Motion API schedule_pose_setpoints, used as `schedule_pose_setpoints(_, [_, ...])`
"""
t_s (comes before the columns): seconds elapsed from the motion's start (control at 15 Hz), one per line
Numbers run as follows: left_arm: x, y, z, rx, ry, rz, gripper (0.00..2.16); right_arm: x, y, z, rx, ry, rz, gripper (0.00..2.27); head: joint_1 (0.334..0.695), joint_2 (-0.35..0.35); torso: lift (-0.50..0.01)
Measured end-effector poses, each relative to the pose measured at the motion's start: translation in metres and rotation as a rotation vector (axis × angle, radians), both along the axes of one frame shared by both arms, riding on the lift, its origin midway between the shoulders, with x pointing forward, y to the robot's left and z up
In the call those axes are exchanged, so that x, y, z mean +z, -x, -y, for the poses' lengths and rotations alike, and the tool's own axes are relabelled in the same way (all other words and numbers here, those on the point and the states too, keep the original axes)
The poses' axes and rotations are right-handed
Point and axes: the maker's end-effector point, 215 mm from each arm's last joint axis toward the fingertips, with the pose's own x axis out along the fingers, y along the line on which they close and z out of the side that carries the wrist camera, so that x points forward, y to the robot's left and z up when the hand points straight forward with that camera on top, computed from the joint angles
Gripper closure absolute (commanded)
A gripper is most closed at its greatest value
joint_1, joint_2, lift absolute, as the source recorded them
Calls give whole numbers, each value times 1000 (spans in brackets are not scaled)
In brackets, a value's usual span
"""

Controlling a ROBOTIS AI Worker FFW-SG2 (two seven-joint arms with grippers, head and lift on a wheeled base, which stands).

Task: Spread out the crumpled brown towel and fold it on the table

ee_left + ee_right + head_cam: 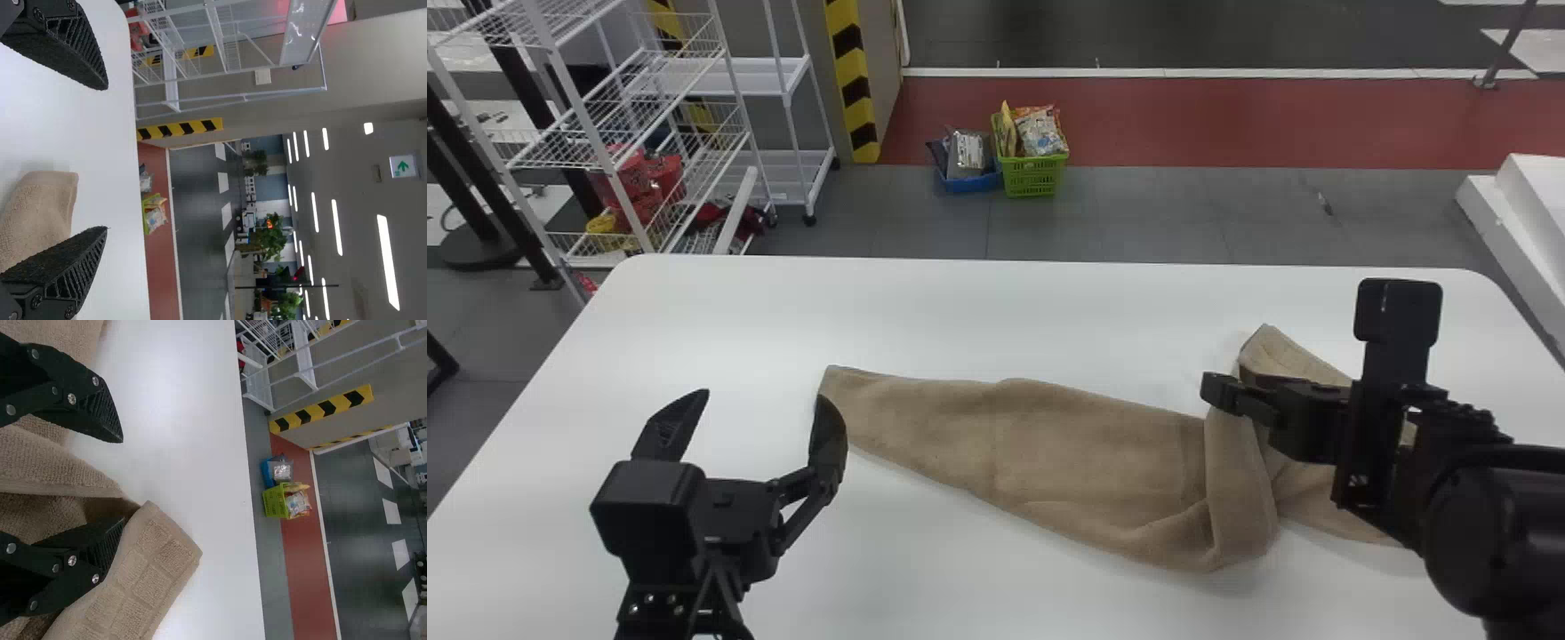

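Observation:
The brown towel lies as a long, uneven strip across the table, flat toward its left end, folded over and rumpled at the right. Just left of its left end is my left gripper, open and holding nothing. In the left wrist view the towel's corner shows beside the open left gripper. My right gripper is over the towel's bunched right part and hides some of it. The right wrist view has the right gripper open, one finger in among the folds near a towel corner.
The white table bears the towel. Beyond its far edge, a blue basket and a green basket with packets stand on the floor. White wire shelves rise past the far left corner, with a white block at the right.

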Motion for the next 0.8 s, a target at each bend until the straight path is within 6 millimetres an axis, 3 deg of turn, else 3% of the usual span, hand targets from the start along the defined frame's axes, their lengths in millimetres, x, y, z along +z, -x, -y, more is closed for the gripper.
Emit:
schedule_pose_setpoints(0.27, [1,0,0,-1,0,8,46,-11,5,2,-7,5,-64,535,695,40,-127])
schedule_pose_setpoints(0.33, [2,0,0,-1,0,10,46,-11,5,2,-8,7,-68,674,695,39,-127])
schedule_pose_setpoints(0.47, [1,0,0,-2,-1,9,46,-11,3,3,-9,12,-71,1258,695,38,-127])
schedule_pose_setpoints(0.6, [0,0,-1,-2,-1,8,46,-9,0,4,-9,14,-69,1511,695,38,-127])
schedule_pose_setpoints(0.8, [0,1,-1,-2,-3,9,46,-8,-3,3,-6,10,-80,1649,695,39,-127])
